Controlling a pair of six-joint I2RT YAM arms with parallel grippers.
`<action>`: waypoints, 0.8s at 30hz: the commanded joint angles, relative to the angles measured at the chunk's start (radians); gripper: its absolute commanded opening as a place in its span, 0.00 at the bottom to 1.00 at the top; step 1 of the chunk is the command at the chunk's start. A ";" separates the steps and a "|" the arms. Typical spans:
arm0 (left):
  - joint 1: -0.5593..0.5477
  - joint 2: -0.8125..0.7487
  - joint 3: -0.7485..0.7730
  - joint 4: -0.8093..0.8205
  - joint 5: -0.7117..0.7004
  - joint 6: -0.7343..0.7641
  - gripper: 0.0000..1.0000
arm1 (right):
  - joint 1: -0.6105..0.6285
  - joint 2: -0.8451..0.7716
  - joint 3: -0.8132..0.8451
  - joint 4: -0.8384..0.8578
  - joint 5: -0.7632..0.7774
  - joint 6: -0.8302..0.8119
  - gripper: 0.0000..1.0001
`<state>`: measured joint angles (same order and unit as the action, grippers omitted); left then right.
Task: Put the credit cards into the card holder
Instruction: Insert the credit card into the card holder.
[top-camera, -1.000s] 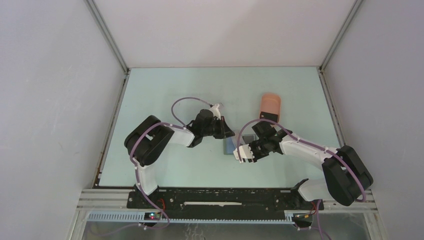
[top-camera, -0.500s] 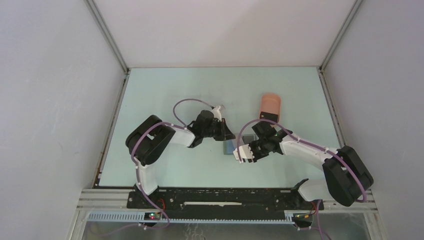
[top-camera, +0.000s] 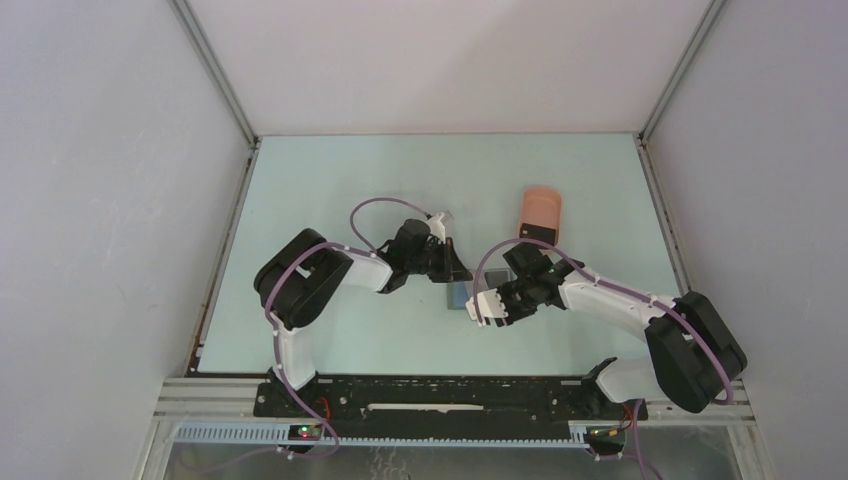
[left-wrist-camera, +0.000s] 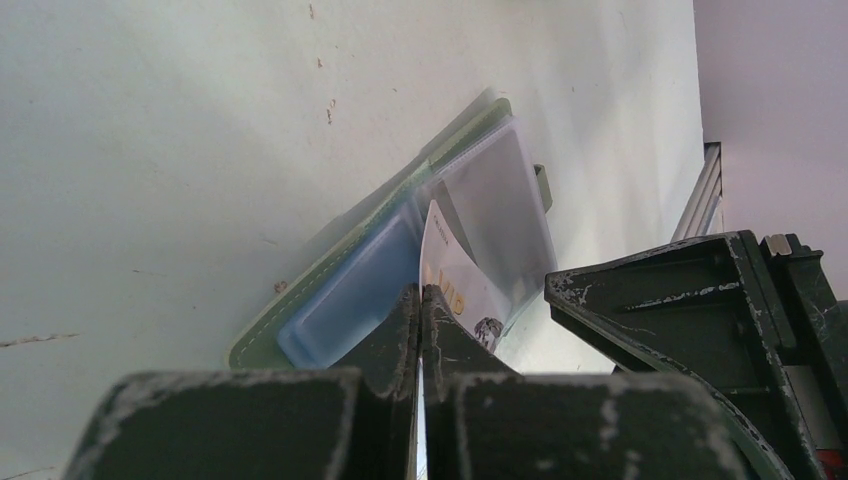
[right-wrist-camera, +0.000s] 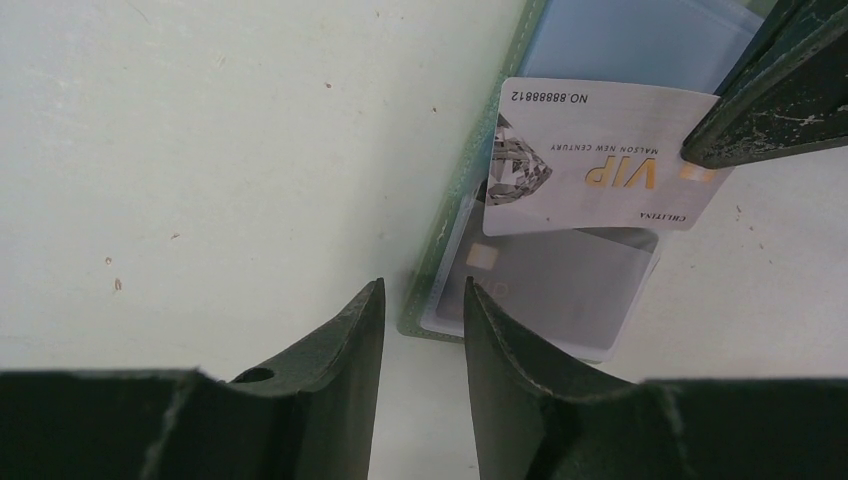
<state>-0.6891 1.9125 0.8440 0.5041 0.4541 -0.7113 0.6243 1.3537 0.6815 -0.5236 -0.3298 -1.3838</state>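
The card holder (top-camera: 458, 297) lies open on the table, grey-green with clear pockets (right-wrist-camera: 440, 270) (left-wrist-camera: 300, 300). My left gripper (left-wrist-camera: 421, 292) (top-camera: 456, 268) is shut on a silvery credit card (right-wrist-camera: 590, 160) (left-wrist-camera: 455, 285) marked VIP, held edge-down and tilted over the holder's pockets. A darker card shows through the holder's near pocket (right-wrist-camera: 560, 285). My right gripper (right-wrist-camera: 424, 288) (top-camera: 478, 306) is open at the holder's near corner, which shows in the gap between the fingers. Whether they touch it, I cannot tell.
A salmon-pink oval tray (top-camera: 541, 208) lies at the back right, with a black card-like piece (top-camera: 537, 233) at its near end. A grey flat part of the holder lies beside the right gripper. The two grippers stand close together over the holder.
My left arm has edged slightly right and nearer, bringing the card over the holder. The right gripper's jaws have spread a little wider.
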 joint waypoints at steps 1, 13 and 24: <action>-0.008 0.009 0.030 -0.041 -0.006 0.018 0.00 | 0.009 -0.039 0.026 0.006 -0.001 0.011 0.44; -0.007 -0.003 0.029 -0.046 -0.011 0.024 0.00 | 0.009 -0.074 0.026 -0.005 -0.022 0.011 0.51; -0.007 -0.006 0.029 -0.049 -0.005 0.027 0.00 | 0.008 -0.104 0.026 -0.016 -0.048 0.011 0.55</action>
<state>-0.6891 1.9125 0.8440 0.4973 0.4553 -0.7105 0.6247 1.2823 0.6815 -0.5327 -0.3481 -1.3808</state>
